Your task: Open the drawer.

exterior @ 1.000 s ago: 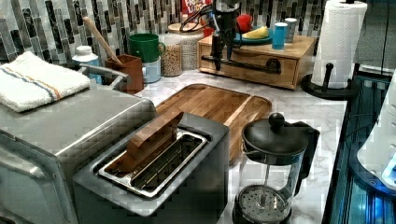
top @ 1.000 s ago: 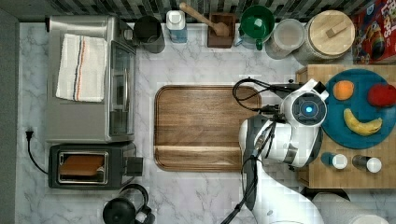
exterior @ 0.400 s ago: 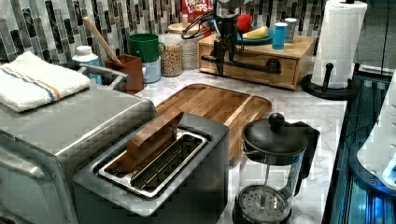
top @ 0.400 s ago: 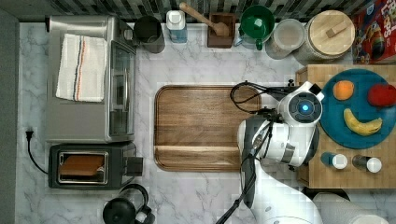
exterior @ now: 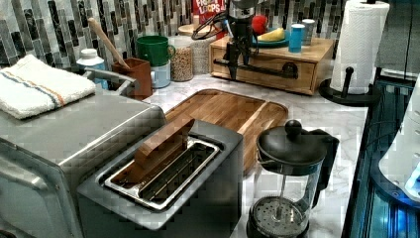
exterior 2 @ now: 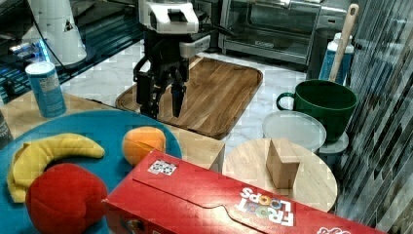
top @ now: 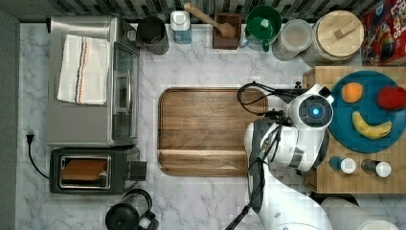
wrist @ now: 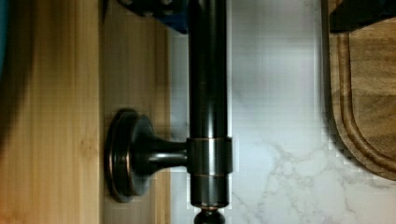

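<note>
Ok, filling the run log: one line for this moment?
phase: reaching | tool: open, straddling handle | drawer: shut | contact: none seen

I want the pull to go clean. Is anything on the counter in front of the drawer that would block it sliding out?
Probably not. The drawer faces bare marble, and the wooden tray lies further out. The open gripper already straddles the bar handle.

A home kitchen: beside the toaster oven (top: 91, 81) stand a toaster (top: 91, 170), French press (exterior: 289, 183), tiled backsplash (exterior: 54, 25) and marble counter (top: 201, 62).
</note>
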`<act>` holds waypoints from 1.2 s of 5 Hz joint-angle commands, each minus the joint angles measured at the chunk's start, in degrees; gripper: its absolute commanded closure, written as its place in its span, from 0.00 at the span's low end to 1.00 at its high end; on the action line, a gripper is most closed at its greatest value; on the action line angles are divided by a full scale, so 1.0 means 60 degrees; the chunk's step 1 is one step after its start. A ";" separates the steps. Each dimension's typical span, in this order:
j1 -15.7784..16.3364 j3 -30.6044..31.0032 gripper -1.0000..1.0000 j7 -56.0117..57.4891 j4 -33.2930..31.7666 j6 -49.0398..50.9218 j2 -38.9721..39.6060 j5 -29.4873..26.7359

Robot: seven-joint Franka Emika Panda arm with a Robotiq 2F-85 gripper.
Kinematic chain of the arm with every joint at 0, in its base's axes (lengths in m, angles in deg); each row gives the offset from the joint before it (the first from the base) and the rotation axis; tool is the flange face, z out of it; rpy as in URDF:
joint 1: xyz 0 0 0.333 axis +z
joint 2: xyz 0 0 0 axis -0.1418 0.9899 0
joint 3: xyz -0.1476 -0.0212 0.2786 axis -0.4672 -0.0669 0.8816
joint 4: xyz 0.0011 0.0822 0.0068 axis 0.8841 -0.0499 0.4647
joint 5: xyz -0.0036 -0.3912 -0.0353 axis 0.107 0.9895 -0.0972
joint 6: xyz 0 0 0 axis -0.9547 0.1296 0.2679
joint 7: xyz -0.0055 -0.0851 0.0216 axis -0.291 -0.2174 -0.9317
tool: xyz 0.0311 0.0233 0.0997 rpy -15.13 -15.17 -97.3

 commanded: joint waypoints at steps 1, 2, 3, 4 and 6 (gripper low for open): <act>0.0932 0.1393 0.00 -0.0582 -0.0307 0.0461 -0.0102 -0.0883; 0.1071 0.1676 0.00 -0.0766 -0.0276 0.0816 -0.0180 -0.1200; 0.1282 0.1826 0.00 -0.1043 -0.0163 0.0974 -0.0112 -0.1429; 0.1658 0.1865 0.00 -0.1486 -0.0108 0.0919 -0.0101 -0.1724; 0.2035 0.2329 0.00 -0.2959 -0.0086 0.1160 -0.0135 -0.1684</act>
